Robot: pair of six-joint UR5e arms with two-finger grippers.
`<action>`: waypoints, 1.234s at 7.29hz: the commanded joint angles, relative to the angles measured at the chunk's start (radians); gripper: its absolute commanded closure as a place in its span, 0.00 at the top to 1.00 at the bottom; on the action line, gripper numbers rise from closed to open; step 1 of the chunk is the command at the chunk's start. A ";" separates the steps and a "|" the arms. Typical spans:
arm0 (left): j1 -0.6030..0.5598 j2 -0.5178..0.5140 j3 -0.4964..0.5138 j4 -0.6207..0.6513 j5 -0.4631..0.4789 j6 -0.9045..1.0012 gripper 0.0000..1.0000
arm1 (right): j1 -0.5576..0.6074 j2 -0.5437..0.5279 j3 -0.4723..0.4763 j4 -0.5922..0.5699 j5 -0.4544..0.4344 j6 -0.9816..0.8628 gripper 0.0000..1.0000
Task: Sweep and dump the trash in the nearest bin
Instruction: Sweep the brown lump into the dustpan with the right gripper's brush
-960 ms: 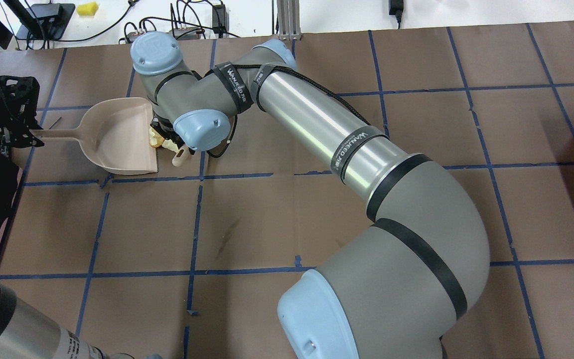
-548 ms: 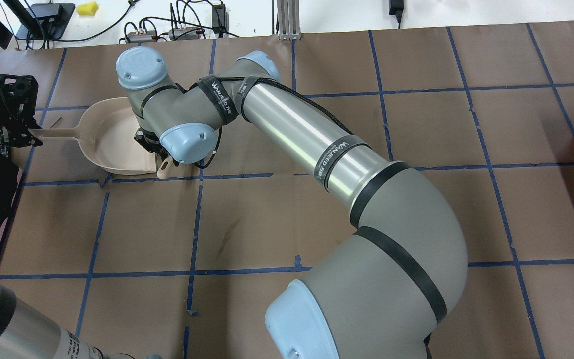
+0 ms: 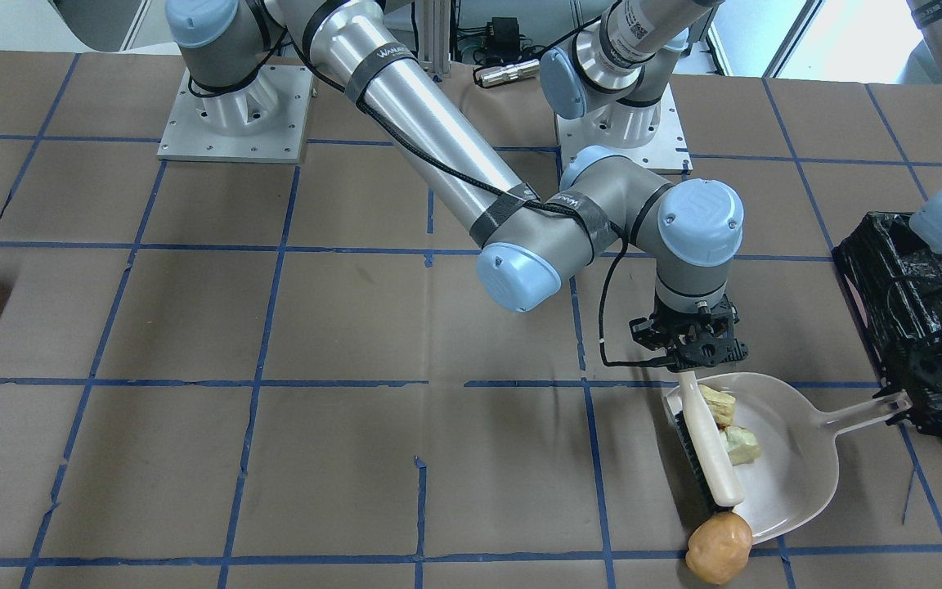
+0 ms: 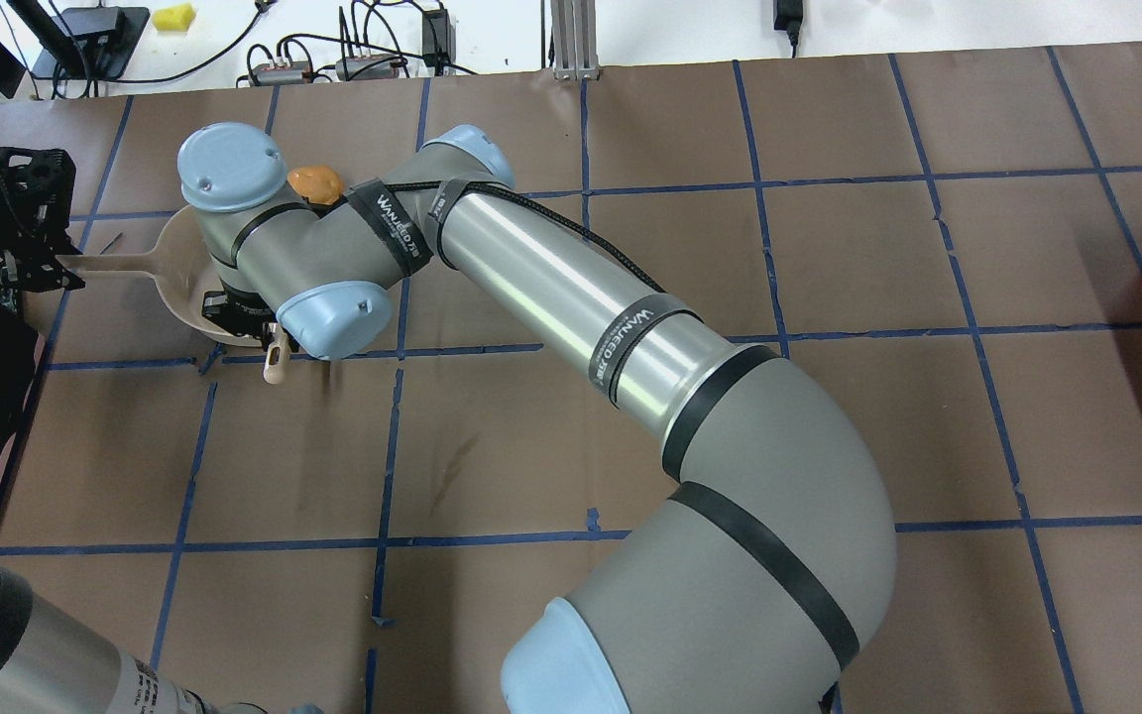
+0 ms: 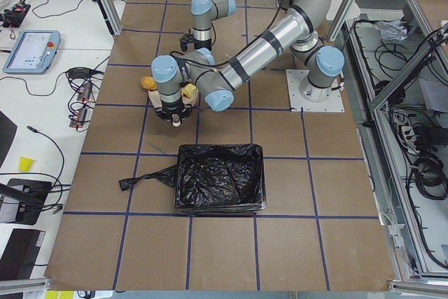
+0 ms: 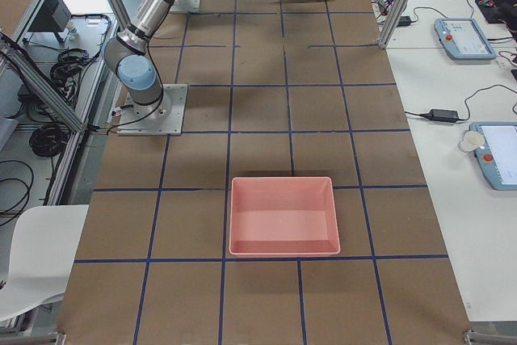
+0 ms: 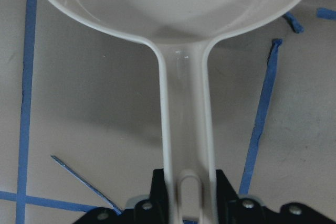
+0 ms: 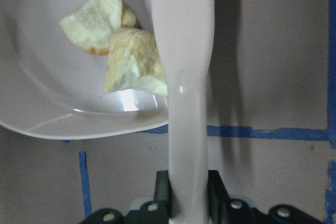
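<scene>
A beige dustpan (image 3: 790, 474) is held up off the table, and my left gripper (image 7: 186, 195) is shut on its handle (image 7: 186, 124). My right gripper (image 3: 693, 352) is shut on the white handle of a brush (image 3: 708, 446), which lies across the pan's mouth. Two pale yellow chunks (image 3: 718, 402) (image 3: 742, 446) lie inside the pan next to the brush; they also show in the right wrist view (image 8: 131, 61). The tan-orange lump (image 3: 719, 546) sits on the table at the pan's corner by the brush tip, outside the pan; it shows in the overhead view (image 4: 314, 182). The black-lined bin (image 5: 220, 176) stands behind my left gripper.
A pink tray (image 6: 283, 216) sits far off on my right side. Blue tape lines cross the brown table (image 4: 730, 248). Cables and boxes (image 4: 353, 50) lie beyond the far edge. My right arm (image 4: 551, 288) reaches across the table's middle.
My right arm has swung left, carrying the brush over the dustpan's mouth. The tan-orange lump, hidden under the arm before, now shows beyond it. My left gripper has stayed put.
</scene>
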 commanded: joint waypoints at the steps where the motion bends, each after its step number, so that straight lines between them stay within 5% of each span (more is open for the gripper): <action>1: 0.000 -0.003 -0.009 0.001 -0.004 -0.001 0.12 | 0.020 -0.001 -0.022 -0.013 0.006 -0.070 0.00; 6: 0.000 -0.003 -0.009 -0.002 0.001 -0.021 0.12 | 0.028 -0.047 -0.021 0.001 0.040 0.094 0.00; 9: 0.000 -0.003 -0.009 -0.002 0.001 -0.021 0.12 | -0.077 -0.107 -0.008 0.133 -0.037 -0.010 0.00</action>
